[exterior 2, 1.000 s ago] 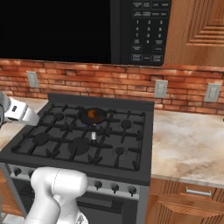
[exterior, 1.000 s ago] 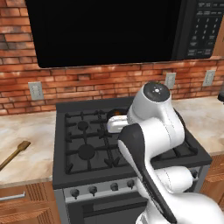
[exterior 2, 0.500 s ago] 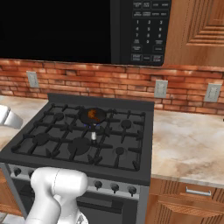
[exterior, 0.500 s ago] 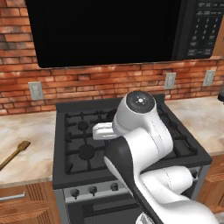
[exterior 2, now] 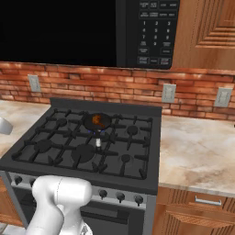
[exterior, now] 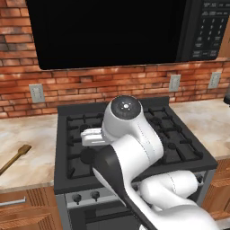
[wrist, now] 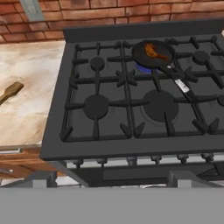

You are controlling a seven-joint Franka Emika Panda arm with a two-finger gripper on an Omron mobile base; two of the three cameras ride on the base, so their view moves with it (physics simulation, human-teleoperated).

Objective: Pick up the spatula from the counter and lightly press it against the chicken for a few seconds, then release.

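A wooden spatula (exterior: 15, 157) lies on the beige counter left of the stove, and the hand view has the spatula (wrist: 10, 92) at its left edge. A small black pan (exterior 2: 97, 122) sits on a rear burner with the browned chicken (exterior 2: 97, 120) in it. Seen from the hand, the pan (wrist: 148, 57) and chicken (wrist: 153, 51) are at the upper right. My gripper (wrist: 109, 178) is open and empty, fingertips (wrist: 36, 178) wide apart, hovering in front of the stove. My white arm (exterior: 128, 134) leans over the stove's left side and hides the pan in the left base view.
The black gas stove (exterior 2: 82, 147) has raised grates and front knobs (exterior 2: 120, 197). A black microwave (exterior 2: 114, 27) hangs above it on the brick wall. Beige counter (exterior 2: 197, 151) runs to the right, and wooden drawers (exterior: 27, 211) sit under the left counter.
My arm has swung left across the stove, carrying the hand from above the burners toward the left counter side. The gripper stayed open. Spatula and pan have not moved.
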